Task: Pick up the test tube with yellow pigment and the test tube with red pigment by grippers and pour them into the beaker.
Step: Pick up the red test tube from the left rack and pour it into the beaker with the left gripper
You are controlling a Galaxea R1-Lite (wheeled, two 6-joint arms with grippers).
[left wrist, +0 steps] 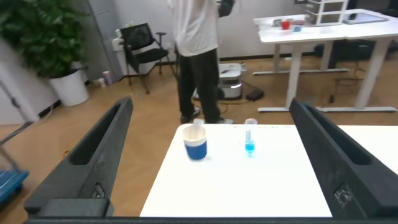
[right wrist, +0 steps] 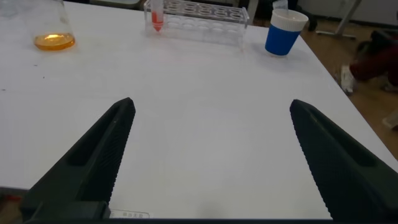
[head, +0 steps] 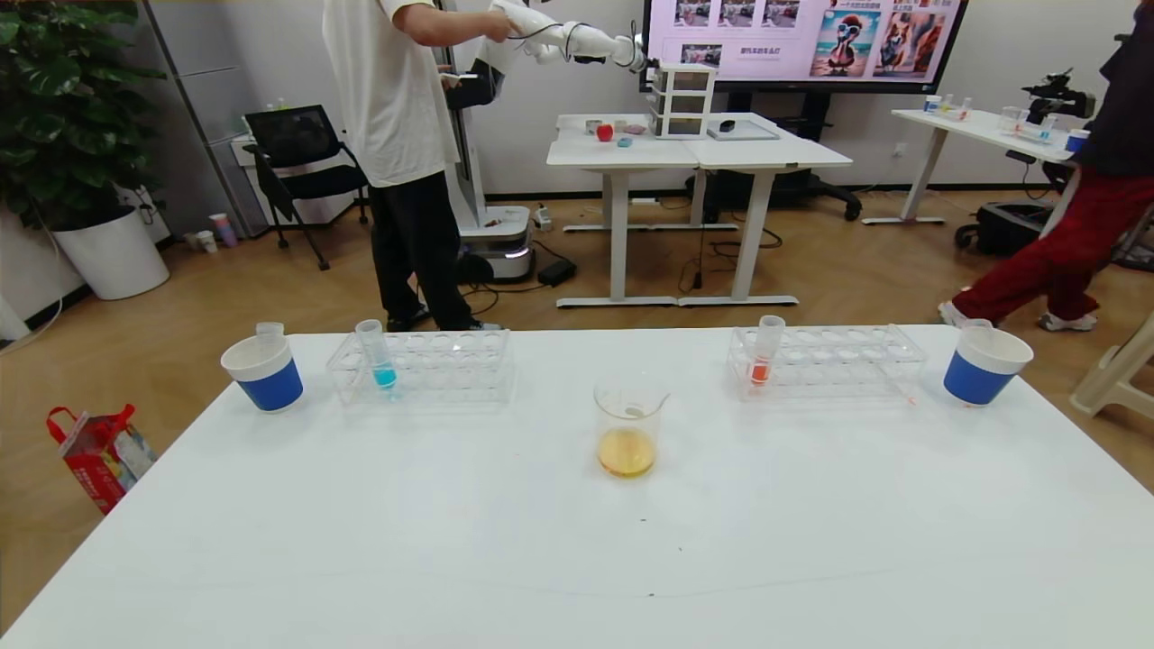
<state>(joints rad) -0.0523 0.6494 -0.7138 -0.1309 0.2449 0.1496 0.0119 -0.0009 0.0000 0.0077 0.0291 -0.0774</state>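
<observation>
The white table (head: 577,541) runs wide and bare across its near half, with its far edge just behind the two clear racks and its left and right edges slanting away toward the floor. The beaker (head: 628,439) stands alone at the table's centre, well apart from everything else, holding a shallow layer of amber-yellow liquid.

At about ten o'clock from the beaker sits the left rack (head: 422,364) with a cyan-liquid tube (head: 376,353) upright in its left end; farther out toward nine o'clock is a blue-and-white paper cup (head: 263,371) with a clear empty-looking tube standing in it. At about two o'clock sits the right rack (head: 825,360), holding an upright tube of orange-red liquid (head: 764,351) at its left end, and beyond it, near the right edge, a second paper cup (head: 984,363).

Neither arm appears in the head view. Only the wrist views show the claws: the left gripper (left wrist: 211,168) hangs with fingers spread wide and nothing between them, off the table's left corner, facing the cup and cyan tube. The right gripper (right wrist: 211,162) is likewise spread wide and holding nothing, low over bare tabletop near the right side.
</observation>
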